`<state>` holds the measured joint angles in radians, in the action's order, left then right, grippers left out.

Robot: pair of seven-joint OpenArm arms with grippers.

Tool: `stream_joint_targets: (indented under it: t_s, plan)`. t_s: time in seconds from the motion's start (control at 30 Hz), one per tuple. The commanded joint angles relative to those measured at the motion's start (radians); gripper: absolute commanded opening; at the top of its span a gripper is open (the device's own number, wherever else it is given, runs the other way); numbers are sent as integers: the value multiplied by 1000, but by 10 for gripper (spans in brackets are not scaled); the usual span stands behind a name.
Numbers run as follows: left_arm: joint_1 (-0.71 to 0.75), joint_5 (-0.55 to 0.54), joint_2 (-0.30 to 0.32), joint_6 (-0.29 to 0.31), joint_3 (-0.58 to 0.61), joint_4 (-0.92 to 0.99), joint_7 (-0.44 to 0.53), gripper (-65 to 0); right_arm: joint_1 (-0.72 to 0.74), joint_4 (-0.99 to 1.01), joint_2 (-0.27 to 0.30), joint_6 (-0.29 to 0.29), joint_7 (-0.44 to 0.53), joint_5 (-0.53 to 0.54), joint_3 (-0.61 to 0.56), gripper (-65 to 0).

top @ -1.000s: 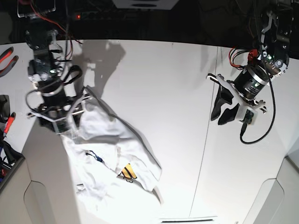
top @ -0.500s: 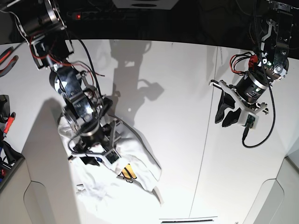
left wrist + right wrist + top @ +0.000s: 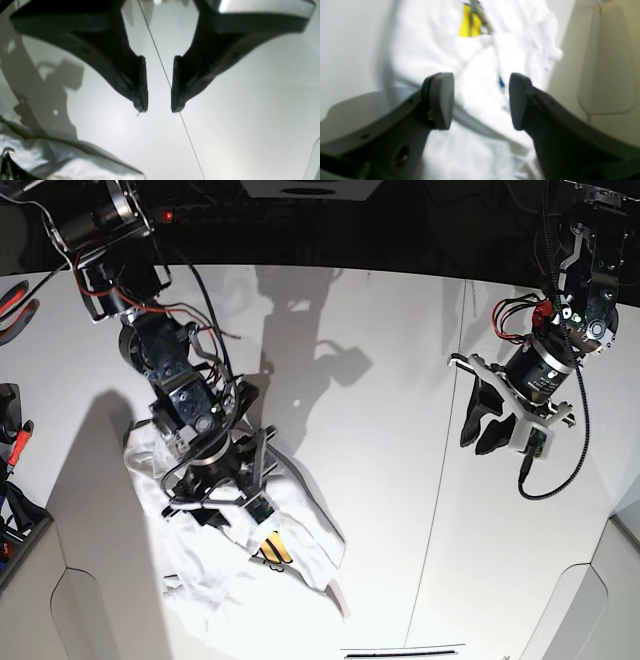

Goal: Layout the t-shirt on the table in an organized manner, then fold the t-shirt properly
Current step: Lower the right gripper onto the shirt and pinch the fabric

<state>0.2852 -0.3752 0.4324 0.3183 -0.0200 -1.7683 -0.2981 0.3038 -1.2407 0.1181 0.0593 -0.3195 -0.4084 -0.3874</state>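
Two arms share the table [image 3: 400, 380], and almost none of the job looks done yet. At the left of the base view the shirt [image 3: 300, 530] lies in a crumpled heap near the table's front left edge, folds bunched over one another, with only a scrap of yellow print [image 3: 277, 551] and a fleck of blue showing; no sleeve or hem can be made out as spread flat. The right gripper [image 3: 215, 505] hangs directly over that heap, its jaws spread wide with white cloth visible in the gap between them in the right wrist view, and nothing pinched; whether the pads [image 3: 441, 100] already touch the fabric cannot be told from the blur. Moving rightward, the middle of the table is bare up to the thin dark seam [image 3: 440, 480]. Beyond it, at the right of the base view, the left gripper [image 3: 485, 415] is poised above the table well apart from the shirt, jaws parted with a clear gap and empty; its wrist view shows only the seam running between the fingertips [image 3: 140, 100] and a corner of cloth at the lower left. Judging by this, laying the shirt out is barely begun: it must be lifted, opened and smoothed flat, and all the folding remains.
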Motion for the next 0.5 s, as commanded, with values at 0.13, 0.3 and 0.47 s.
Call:
stream_joint_targets:
  t_s: [0.13, 0.3, 0.47]
  plan:
    - [-8, -9, 11, -1, -6, -15, 24, -452, -1, -10, 1, -12, 15, -4, -6, -307]
    - [-8, -9, 11, -1, -6, -15, 23, -452, 6, -9, 3, -15, 15, -7, -1, -307]
    - [-8, -9, 11, -1, -6, -15, 24, -452, 6, -8, 3, -14, 15, -8, 14, -307]
